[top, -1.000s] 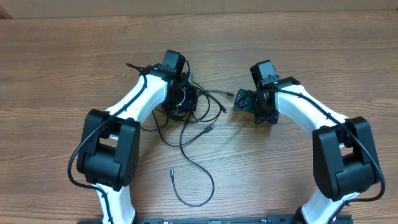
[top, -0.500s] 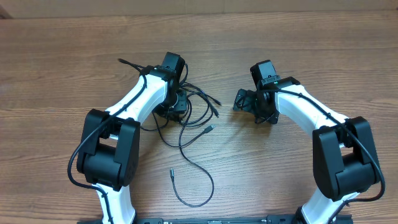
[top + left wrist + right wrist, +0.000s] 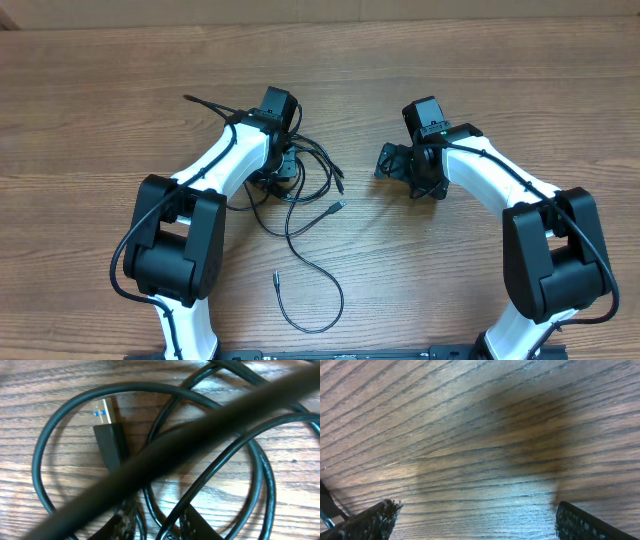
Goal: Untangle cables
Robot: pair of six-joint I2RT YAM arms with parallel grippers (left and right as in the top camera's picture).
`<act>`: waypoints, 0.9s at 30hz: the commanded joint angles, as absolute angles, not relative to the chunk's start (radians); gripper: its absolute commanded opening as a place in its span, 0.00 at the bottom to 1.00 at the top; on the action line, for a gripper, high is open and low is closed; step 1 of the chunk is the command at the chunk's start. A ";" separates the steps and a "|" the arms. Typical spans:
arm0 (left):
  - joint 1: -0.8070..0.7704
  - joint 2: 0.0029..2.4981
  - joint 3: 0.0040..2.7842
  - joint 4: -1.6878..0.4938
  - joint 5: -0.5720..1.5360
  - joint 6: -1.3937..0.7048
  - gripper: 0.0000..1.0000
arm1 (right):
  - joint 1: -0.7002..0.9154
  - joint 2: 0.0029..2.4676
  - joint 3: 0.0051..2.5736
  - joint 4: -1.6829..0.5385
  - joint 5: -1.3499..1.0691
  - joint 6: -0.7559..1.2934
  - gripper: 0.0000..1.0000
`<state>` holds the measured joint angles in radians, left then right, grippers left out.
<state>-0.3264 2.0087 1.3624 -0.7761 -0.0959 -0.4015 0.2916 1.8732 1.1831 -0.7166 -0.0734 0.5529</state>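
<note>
"Overhead, what takes up the most room?"

"The wooden table (image 3: 90,70). Then the two arms, both coming up from its near edge. The left arm (image 3: 215,165) slants inward and away, and its wrist ends right over the tangle. The right arm (image 3: 495,180) mirrors it, bent at the elbow, with its wrist turned in toward the middle."

"And the grippers?"

"The right gripper (image 3: 384,160) is low over bare wood, well apart from the cords. In its wrist view the right gripper's (image 3: 475,522) fingertips (image 3: 375,520) are spread wide to the two lower corners, with only wood grain between them. The left gripper (image 3: 285,165) points down into the knot."

"Is it gripping anything?"

"I can't say. In the left wrist view its fingertips (image 3: 125,520) show at the bottom edge with black cords running between them, but whether they pinch a cord I cannot tell. A thick blurred strand (image 3: 200,430) crosses close to the lens."

"Where do the cables lie?"

"The cables (image 3: 300,180) are bunched under and just right of the left wrist, left of centre on the table. One loose cord (image 3: 342,298) trails toward the near edge in an open loop. A silver-tipped plug (image 3: 337,207) lies just below the tangle. Up close, a USB plug (image 3: 107,430) with a silver end lies flat inside a round coil (image 3: 42,450)."
</note>
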 commanded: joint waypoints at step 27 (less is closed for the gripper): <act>-0.208 2.003 1.416 -0.777 0.202 -0.287 0.24 | 0.292 1.876 1.197 -0.711 -0.064 0.553 1.00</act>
